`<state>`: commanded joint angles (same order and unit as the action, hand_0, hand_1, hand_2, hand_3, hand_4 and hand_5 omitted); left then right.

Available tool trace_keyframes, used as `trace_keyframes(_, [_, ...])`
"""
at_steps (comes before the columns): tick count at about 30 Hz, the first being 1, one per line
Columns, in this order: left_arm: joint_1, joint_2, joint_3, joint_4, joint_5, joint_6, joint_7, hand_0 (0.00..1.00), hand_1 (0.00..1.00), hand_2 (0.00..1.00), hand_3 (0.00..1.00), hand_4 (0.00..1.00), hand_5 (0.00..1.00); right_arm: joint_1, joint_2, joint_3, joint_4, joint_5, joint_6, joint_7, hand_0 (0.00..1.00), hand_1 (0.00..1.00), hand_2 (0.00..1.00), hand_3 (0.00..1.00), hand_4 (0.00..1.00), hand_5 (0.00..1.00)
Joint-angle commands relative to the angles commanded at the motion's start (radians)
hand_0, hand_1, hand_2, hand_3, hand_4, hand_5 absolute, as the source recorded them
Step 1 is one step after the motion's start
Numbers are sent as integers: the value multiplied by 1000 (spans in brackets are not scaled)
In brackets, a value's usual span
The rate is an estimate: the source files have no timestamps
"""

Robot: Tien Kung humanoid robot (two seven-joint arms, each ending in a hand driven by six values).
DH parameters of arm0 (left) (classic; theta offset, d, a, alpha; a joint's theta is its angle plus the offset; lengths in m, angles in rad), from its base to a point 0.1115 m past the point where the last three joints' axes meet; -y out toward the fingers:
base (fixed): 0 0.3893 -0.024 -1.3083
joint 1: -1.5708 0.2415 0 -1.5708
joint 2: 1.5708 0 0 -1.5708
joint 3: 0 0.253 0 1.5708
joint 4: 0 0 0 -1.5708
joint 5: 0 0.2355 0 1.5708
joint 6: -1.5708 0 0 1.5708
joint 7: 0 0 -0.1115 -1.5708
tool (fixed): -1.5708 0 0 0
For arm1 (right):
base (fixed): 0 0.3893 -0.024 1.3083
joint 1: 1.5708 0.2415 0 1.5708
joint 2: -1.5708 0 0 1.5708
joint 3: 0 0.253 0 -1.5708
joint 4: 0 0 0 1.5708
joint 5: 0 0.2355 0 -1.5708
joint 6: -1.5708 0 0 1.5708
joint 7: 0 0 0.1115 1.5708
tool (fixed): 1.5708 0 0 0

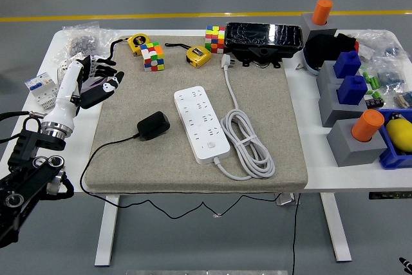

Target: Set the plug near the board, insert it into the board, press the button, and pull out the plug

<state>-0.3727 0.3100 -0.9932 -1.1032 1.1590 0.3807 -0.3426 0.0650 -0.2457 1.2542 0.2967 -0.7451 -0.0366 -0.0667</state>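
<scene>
The left hand (96, 82) hovers with fingers spread and empty at the left edge of the grey mat (129, 159). The black plug (153, 124) lies on the mat, just left of the white power strip (202, 122), apart from the hand.

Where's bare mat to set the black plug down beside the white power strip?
Free: grey mat between the black plug adapter and white power strip, plus the near-left corner below the plug. Also bare right of the coiled white cable. Crowded: the far edge, with cubes and tape measures.
</scene>
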Motion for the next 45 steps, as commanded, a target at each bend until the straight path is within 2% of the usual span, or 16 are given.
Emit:
trace_keyframes(13, [-11,13,-6,-19,12,-19,40,533,507,513,549,721,266,8,3,3,0,-3,0,-1,522,626,608,546,881,404])
trace_keyframes(45, [35,0,-40,-40,33,-34,72,524,508,519,555,726,279,-17,15,24,-1,-9,20,-30,533,632,616,549,884,406])
